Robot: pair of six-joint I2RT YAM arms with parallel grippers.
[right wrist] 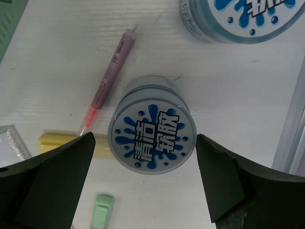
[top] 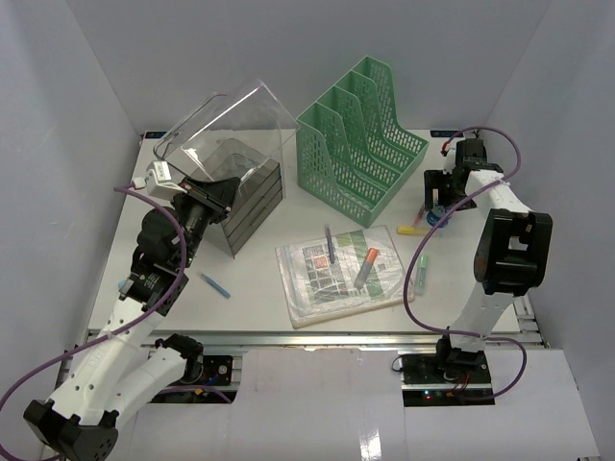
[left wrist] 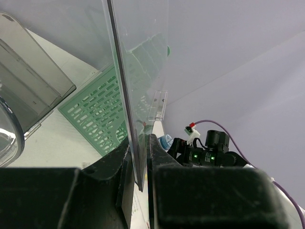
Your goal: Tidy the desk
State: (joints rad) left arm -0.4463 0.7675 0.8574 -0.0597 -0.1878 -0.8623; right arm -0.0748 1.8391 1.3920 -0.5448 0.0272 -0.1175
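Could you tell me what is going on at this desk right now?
The left gripper is clamped on the edge of a clear lid, holding it raised above its box at the far left of the desk. The right gripper hangs open over a round blue-labelled tub at the far right. Two pens lie on a booklet.

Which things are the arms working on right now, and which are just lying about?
In hand: clear lid, clamped in left gripper; round tub, under the open right gripper.
Lying about on the desk: booklet, blue pen, yellow highlighter, green marker, second tub.
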